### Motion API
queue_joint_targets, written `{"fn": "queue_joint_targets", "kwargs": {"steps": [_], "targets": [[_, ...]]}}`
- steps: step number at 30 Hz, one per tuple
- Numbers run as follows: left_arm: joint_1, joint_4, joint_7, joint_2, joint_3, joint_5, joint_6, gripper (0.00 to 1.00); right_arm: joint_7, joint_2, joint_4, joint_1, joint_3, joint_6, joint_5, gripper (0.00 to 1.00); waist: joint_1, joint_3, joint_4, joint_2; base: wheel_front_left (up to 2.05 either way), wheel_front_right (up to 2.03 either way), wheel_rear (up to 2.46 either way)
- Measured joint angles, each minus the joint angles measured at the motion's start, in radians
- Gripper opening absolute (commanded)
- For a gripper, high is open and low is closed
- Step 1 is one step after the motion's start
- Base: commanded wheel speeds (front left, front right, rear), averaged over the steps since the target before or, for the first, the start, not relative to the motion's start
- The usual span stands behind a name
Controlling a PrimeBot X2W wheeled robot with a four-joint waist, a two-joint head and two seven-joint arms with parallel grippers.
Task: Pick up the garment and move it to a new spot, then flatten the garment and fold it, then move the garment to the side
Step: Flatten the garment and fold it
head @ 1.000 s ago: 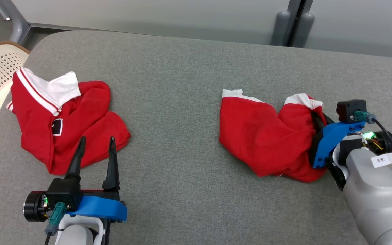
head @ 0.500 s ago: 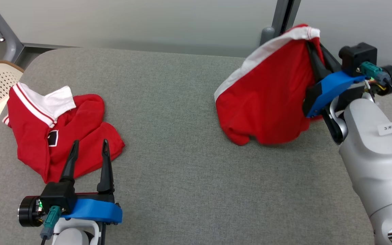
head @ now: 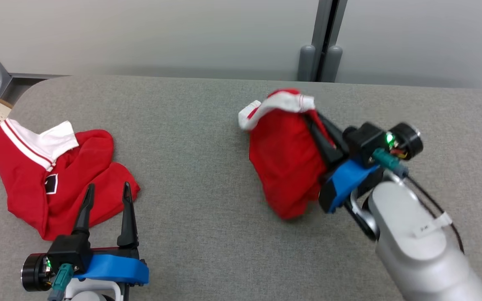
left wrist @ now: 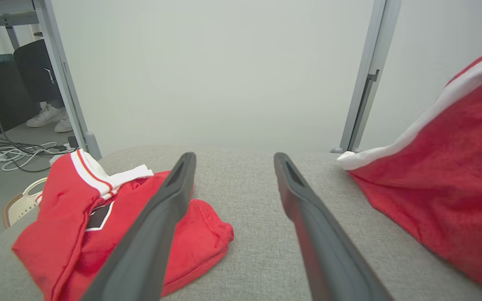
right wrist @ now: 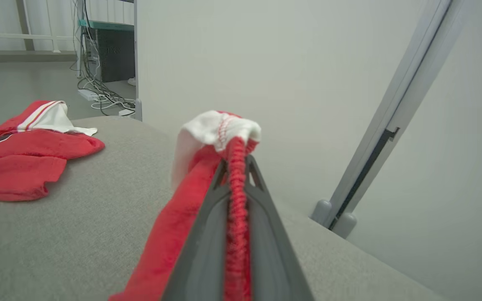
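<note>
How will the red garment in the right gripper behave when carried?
Probably floppy: the red garment hangs limp from the right gripper, lower end sagging toward the table. Likely light, since one pinch on a bunched edge holds it. It may drag.

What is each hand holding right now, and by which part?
The right hand is shut on the red garment, pinching a bunched red edge beside its white band. The left hand is open and holds nothing.

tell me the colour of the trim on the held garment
White trim on red garment; head view shows it best.
</note>
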Motion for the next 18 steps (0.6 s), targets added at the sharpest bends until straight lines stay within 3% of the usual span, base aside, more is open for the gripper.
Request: {"fn": "queue_joint_targets", "kwargs": {"steps": [18], "targets": [[0.023, 0.000, 0.000, 0.000, -0.002, 0.002, 0.000, 1.00, 0.000, -0.076, -0.324, 0.604, 0.194, 0.000, 0.014, 0.00, 0.0000, -0.035, -0.068, 0.0000, 0.00, 0.00, 0.00]]}}
